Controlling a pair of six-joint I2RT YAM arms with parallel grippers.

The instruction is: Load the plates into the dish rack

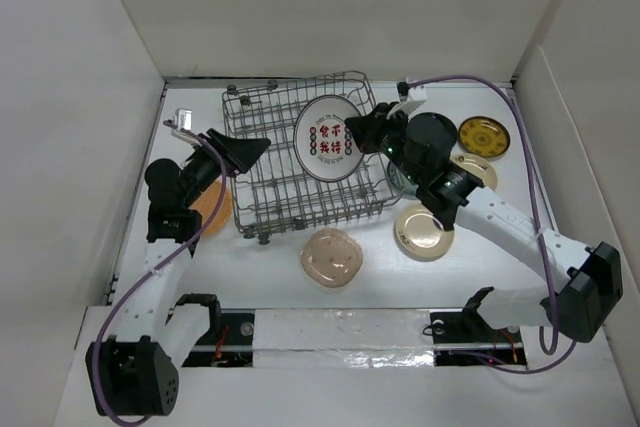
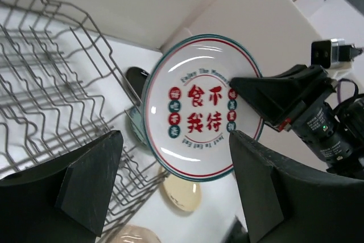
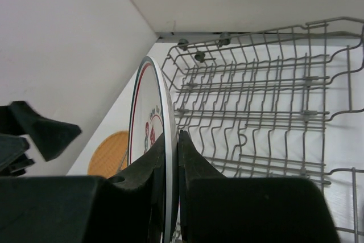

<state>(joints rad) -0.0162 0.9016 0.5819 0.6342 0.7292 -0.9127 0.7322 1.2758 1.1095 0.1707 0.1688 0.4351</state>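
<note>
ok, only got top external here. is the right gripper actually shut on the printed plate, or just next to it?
Observer: Shut on it. Right wrist shows the right gripper pinching the printed plate at its rim, with the plate edge-on to that camera.
Operator: left gripper holding anything?
Observer: No. Left wrist shows the left gripper open and empty, facing the plate's printed side.
Operator: and that half-hidden orange disc?
Observer: It's an orange woven-look plate, lying flat outside the dish rack.
</note>
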